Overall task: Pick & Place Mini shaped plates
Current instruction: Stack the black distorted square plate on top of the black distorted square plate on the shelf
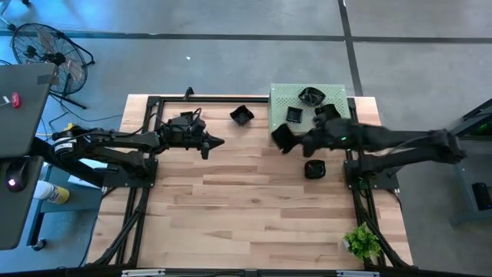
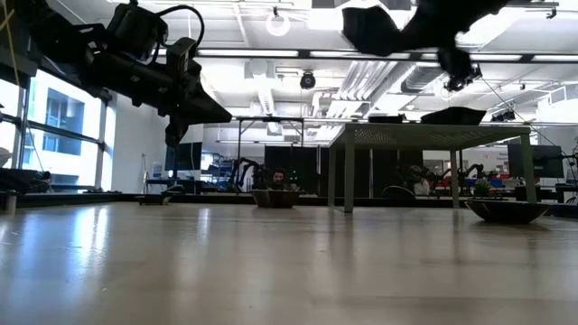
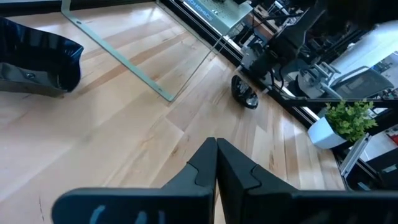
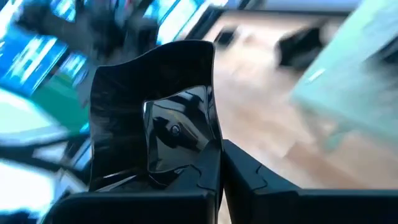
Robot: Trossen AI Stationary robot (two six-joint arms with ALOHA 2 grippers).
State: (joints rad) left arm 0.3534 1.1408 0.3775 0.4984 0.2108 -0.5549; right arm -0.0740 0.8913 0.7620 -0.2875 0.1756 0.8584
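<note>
While the left arm waits above the left part of the wooden table [image 1: 254, 208], its left gripper [image 1: 217, 141] hangs clear of the boards with both fingers pressed together and nothing between them; the left wrist view shows the two dark tips meeting in a point over bare planks.

Near the front right corner of the table stands a small potted plant [image 1: 362, 243]. Farther in, a round black mini plate [image 1: 314, 168] lies on the wood just in front of the right arm, and the left wrist view shows the same dish [image 3: 245, 93] beside a leg of the stand.

The right gripper [image 1: 287, 141] is raised by the left edge of the pale green perforated stand [image 1: 281, 98], its fingers pinching the rim of a square black mini plate [image 4: 155, 124], which hangs tilted in the air off the table. In the low view this plate [image 2: 370, 29] shows high above the stand's top.

On the stand sit more black dishes: a square one [image 1: 294, 115], a scalloped one [image 1: 311, 96] toward the back edge, and another [image 1: 327, 111] partly hidden by the right arm. Left of the stand, another square black plate [image 1: 242, 115] rests on the wood near the back edge.
</note>
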